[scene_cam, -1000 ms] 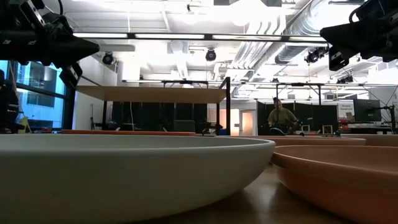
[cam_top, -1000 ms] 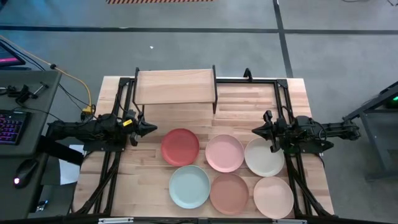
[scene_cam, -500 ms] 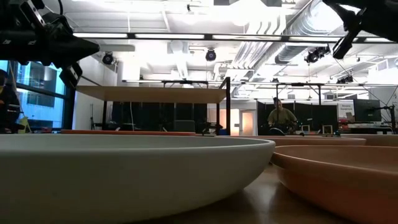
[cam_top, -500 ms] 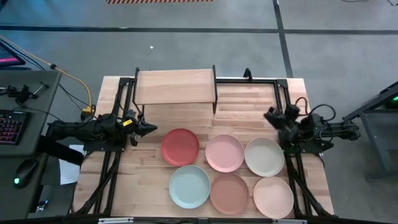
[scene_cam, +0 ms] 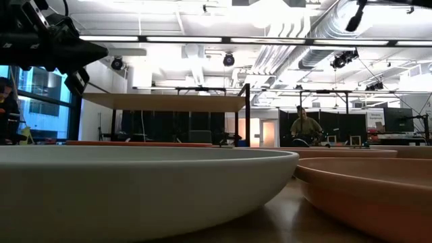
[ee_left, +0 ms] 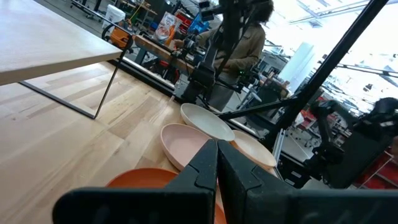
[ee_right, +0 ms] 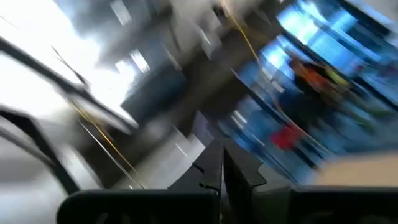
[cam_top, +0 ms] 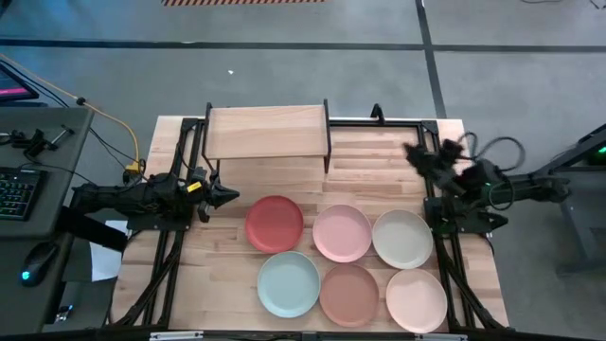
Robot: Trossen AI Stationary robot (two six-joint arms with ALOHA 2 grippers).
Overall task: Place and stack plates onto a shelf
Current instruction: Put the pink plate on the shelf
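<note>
Six plates lie flat on the tabletop in two rows: red (cam_top: 275,224), pink (cam_top: 342,233) and cream (cam_top: 402,239) behind; pale blue (cam_top: 289,284), terracotta (cam_top: 348,295) and peach (cam_top: 416,300) in front. The shelf (cam_top: 267,132) stands on black legs at the far edge, with nothing on it. My left gripper (cam_top: 227,196) is shut and hovers level just left of the red plate (ee_left: 140,178). My right gripper (cam_top: 412,152) is shut and raised, beyond the cream plate and right of the shelf. Its wrist view is blurred.
Black frame rails (cam_top: 431,142) run along both sides of the table under the arms. Bare wood (cam_top: 374,161) lies between the shelf and the plates. A desk with a keyboard (cam_top: 14,194) stands left of the table. A person (scene_cam: 306,128) is far off in the room.
My right gripper has risen and swung toward the far edge, tipping its fingers upward; it has left the top of the low view. It stays shut. The left arm and all plates have kept still.
</note>
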